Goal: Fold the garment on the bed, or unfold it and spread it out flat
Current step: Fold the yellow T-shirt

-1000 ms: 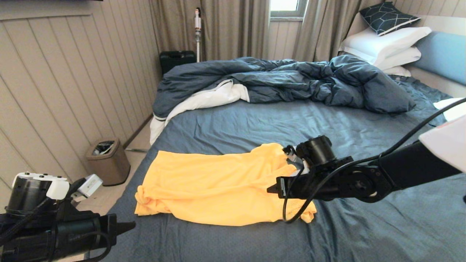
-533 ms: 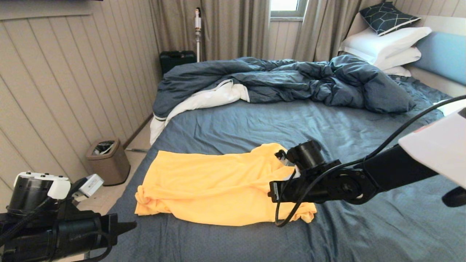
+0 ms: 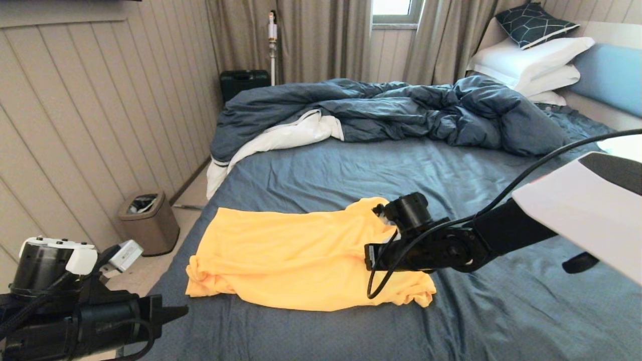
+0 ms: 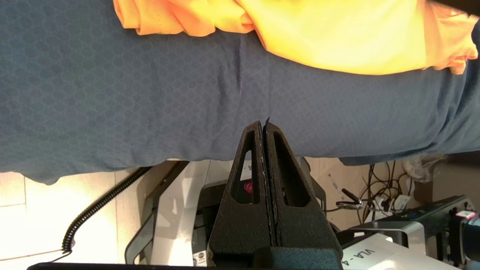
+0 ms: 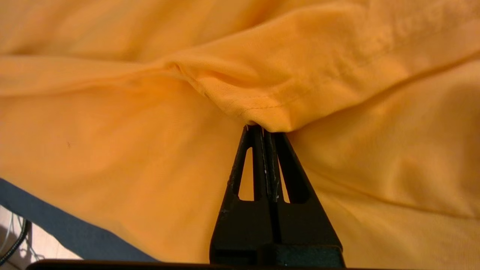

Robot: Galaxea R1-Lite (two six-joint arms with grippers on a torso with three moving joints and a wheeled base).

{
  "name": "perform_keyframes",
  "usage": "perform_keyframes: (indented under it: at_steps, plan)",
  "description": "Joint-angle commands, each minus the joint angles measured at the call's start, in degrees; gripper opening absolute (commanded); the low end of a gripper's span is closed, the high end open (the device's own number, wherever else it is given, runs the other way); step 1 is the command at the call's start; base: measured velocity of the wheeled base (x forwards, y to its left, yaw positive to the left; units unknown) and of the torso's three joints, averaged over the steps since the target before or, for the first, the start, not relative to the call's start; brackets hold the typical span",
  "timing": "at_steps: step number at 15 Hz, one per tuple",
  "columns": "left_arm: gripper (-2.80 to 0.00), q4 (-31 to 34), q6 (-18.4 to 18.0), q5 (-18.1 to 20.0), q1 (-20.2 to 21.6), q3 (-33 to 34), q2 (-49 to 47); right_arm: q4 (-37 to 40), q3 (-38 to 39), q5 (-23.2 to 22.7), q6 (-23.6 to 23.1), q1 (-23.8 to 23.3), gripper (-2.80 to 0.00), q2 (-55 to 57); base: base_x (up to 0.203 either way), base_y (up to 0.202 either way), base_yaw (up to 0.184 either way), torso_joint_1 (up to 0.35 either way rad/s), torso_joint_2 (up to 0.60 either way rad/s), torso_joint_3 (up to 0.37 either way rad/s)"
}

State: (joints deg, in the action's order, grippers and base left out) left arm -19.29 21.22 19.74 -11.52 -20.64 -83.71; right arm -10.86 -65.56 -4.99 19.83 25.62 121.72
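Bare sheet of the bed (image 3: 351, 170) lies open btwn garment (image 3: 281, 250) and duvet (image 3: 391, 110) (heaped across far side).

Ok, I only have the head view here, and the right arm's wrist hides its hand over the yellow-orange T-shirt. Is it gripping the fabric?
Observer: Yes. In the right wrist view the right hand is shut on the thin yellow-orange T-shirt, pinching a raised fold at its tips.
Operator: Which part of the shirt?
Observer: A stitched hem runs along that fold. I cannot tell whether it is a sleeve or the bottom edge.
Operator: And the left hand?
Observer: The left wrist view shows the left hand shut with nothing between its fingers, pointing at the side of the slate-blue sheeted bed, short of the shirt.
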Motion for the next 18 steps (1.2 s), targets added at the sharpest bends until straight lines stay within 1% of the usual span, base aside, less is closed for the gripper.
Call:
perform_keyframes:
  at_steps: [1, 5, 6, 7, 10, 12, 13, 15, 18]
  plan:
    - [-2.80, -0.14, 0.13, 0.05, -0.35, -0.20, -0.16, -0.05, -1.63, 0.54, 0.12, 0.04, -2.80, 0.88, 0.000, 0.000, 0.000, 0.000, 0.00, 0.000]
    - [-2.80, 0.13, 0.13, 0.04, -0.35, -0.63, -0.23, 0.03, -5.72, 1.58, 0.20, 0.00, -2.80, 3.83, 0.000, 0.000, 0.000, 0.000, 0.00, 0.000]
    - [-2.80, 0.26, 0.13, 0.04, -0.36, -0.96, -0.29, 0.02, -7.41, 3.15, 0.24, -0.03, -2.80, 5.06, 0.000, 0.000, 0.000, 0.000, 0.00, 0.000]
    - [-2.80, 0.28, 0.13, 0.04, -0.35, -1.07, -0.32, -0.02, -9.47, 5.73, 0.56, -0.01, -2.80, 6.26, 0.000, 0.000, 0.000, 0.000, 0.00, 0.000]
    - [-2.80, 0.21, 0.13, 0.04, -0.35, -1.11, -0.32, -0.12, -14.97, 12.03, 3.90, 0.04, -2.80, 8.71, 0.000, 0.000, 0.000, 0.000, 0.00, 0.000]
    - [-2.80, 0.21, 0.22, 0.04, -0.35, -1.25, -0.32, -0.21, -17.24, 17.05, 4.67, 0.17, -2.80, 9.84, 0.000, 0.000, 0.000, 0.000, 0.00, 0.000]
    - [-2.80, 0.21, 0.22, 0.04, -0.35, -1.32, -0.32, -0.28, -17.87, 18.60, 5.20, 0.26, -2.80, 9.80, 0.000, 0.000, 0.000, 0.000, 0.00, 0.000]
    - [-2.80, 0.24, 0.57, 0.02, -0.35, -1.63, -0.50, -0.21, -17.92, 19.22, 5.89, 0.48, -2.80, 8.55, 0.000, 0.000, 0.000, 0.000, 0.00, 0.000]
    - [-2.80, 0.30, 0.57, -0.22, -0.35, -2.13, -0.58, -0.02, -15.61, 18.91, 5.47, 0.64, -2.80, 2.56, 0.000, 0.000, 0.000, 0.000, 0.00, 0.000]
